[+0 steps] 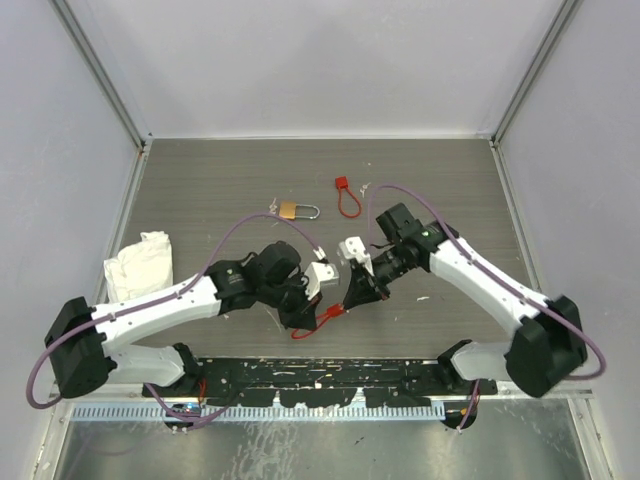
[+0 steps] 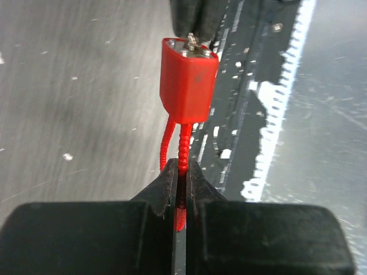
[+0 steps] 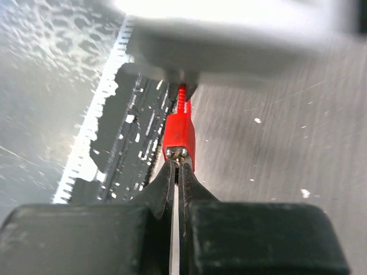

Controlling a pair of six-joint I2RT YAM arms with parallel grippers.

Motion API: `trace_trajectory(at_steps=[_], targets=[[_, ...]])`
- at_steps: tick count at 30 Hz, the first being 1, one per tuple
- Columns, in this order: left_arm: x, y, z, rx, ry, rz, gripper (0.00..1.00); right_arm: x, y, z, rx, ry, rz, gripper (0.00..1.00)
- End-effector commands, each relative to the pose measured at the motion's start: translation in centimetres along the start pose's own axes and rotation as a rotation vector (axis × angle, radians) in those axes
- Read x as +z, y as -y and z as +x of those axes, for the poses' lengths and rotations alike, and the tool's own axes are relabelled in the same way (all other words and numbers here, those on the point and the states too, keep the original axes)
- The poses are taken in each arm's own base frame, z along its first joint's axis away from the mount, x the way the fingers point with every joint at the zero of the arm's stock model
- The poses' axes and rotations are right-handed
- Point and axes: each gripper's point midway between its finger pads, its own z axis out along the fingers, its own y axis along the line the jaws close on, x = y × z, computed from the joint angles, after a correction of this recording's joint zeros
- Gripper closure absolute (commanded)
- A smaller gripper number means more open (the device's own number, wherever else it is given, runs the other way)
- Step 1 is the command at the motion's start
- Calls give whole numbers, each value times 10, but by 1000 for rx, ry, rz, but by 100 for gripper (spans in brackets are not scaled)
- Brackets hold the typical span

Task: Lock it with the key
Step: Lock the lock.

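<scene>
1. Red plastic is filling the middle of both wrist views: the lock [image 2: 188, 80] is hanging in the air between the two arms, over the front part of the table [image 1: 450, 190]
2. The left gripper [image 2: 180, 175] is clenching the ribbed cable [image 2: 184, 143] just below the lock body, jaws pressed tight on it
3. The right gripper [image 3: 176, 169] is pinching at the lock's keyed face. A sliver of silver is showing there, which I am taking for the key [image 2: 193, 41], apparently sitting in the keyhole and nipped by those fingertips
4. What could be going wrong: the key is tiny against the fingers, so on a twist the pads may be sliding round its head instead of turning it
5. The left arm is holding bendy cable, not the body, so the lock may be swivelling along with the twist, or the blade may be levering out or bending
6. Hard to make out: the key is almost wholly buried between the right fingers, so I cannot tell how deep it is going in, or whether it is truly seated
7. Two cable strands are entering the body, but whether either is latched is not showing. In the right wrist view the left gripper is appearing only as a pale blur
8. A padlock [image 1: 297, 210], a second red lock [image 1: 345, 197] and a cloth [image 1: 140, 262] are lying well apart from the grip
</scene>
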Motion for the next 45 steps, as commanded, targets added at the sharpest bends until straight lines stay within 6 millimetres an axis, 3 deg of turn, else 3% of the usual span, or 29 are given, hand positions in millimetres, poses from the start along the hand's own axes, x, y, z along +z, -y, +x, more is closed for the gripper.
trace_trajectory(at_steps=[1,4,7,11,15,17,21,25,28,31,34,37,41,45], targets=[[-23,-37,-8,162,50,-359,100,1,-12,0,346,69,-102,99],[-24,-46,3,212,-4,-452,100,1,-8,5,368,61,-94,99],[-17,-41,10,186,-10,-404,100,0,-7,14,286,13,-51,99],[-12,-24,5,39,97,-164,100,-3,-8,20,57,-43,37,99],[-17,24,-19,-143,219,235,100,-6,-11,14,-179,-46,91,99],[-17,30,-24,-205,224,310,100,-7,-11,10,-226,-50,105,99],[-13,11,-14,-201,170,178,100,-8,-4,10,-154,-67,125,99],[-22,-26,-4,32,145,-219,100,-3,-1,8,53,-17,78,99],[-30,-30,-6,301,161,-394,100,-3,-3,0,165,52,22,99],[-36,-28,-8,358,180,-428,100,-3,-10,-5,176,79,-28,99],[-28,-16,-2,327,171,-328,100,-4,-9,-5,116,67,-10,99],[-25,3,-3,165,208,-87,100,-5,-12,-3,3,46,32,99],[-39,31,-24,-62,288,226,100,-7,-13,1,-154,-7,103,99],[-48,34,-45,-203,306,373,100,-12,-9,2,-218,-49,146,99]])
